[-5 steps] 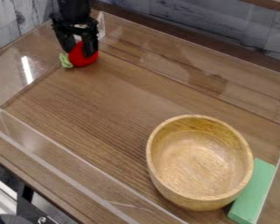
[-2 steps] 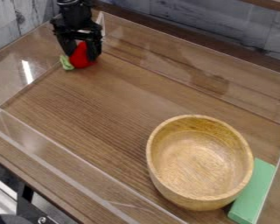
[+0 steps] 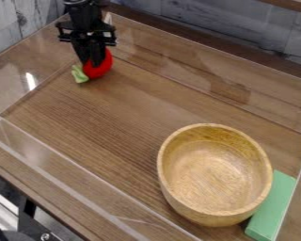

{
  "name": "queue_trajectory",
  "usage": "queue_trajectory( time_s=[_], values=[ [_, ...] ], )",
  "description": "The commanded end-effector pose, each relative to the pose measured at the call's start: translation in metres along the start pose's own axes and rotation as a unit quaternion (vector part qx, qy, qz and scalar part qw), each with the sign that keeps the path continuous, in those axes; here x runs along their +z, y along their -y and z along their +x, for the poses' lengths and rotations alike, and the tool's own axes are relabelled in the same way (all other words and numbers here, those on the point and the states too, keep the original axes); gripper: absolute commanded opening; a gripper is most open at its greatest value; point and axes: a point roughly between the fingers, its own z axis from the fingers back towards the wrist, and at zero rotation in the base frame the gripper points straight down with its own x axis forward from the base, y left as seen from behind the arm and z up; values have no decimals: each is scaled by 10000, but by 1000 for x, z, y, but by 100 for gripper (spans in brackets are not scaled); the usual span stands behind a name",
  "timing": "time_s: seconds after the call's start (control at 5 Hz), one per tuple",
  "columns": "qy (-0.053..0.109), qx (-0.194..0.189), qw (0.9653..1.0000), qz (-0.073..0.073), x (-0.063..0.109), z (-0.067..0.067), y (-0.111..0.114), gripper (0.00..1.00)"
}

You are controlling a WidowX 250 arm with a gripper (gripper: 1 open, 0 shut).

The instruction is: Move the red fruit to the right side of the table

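Partly hidden red fruit, jaws overlapping it

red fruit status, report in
Tool shut on red fruit, far-left corner. Wooden bowl and green block sit right; table bare between.

Fruit at far left of counter, directly under the tool, near the back wall. Bowl sits on counter at near right, well apart from fruit. Flat block just right of bowl, at the right edge.
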Motion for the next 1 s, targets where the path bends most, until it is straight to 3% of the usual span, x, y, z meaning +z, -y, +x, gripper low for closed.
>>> queue_trajectory(
  time_s=[0.0, 0.2, 0.4, 0.8],
  values=[
    [570, 179, 9982, 56, 37, -1, 16, 0],
    [693, 44, 9975, -93, 58, 6, 50, 0],
    [682, -222, 9971, -237, 62, 8, 99, 0],
    [632, -75, 9972, -394, 59, -7, 184, 0]
  ],
)
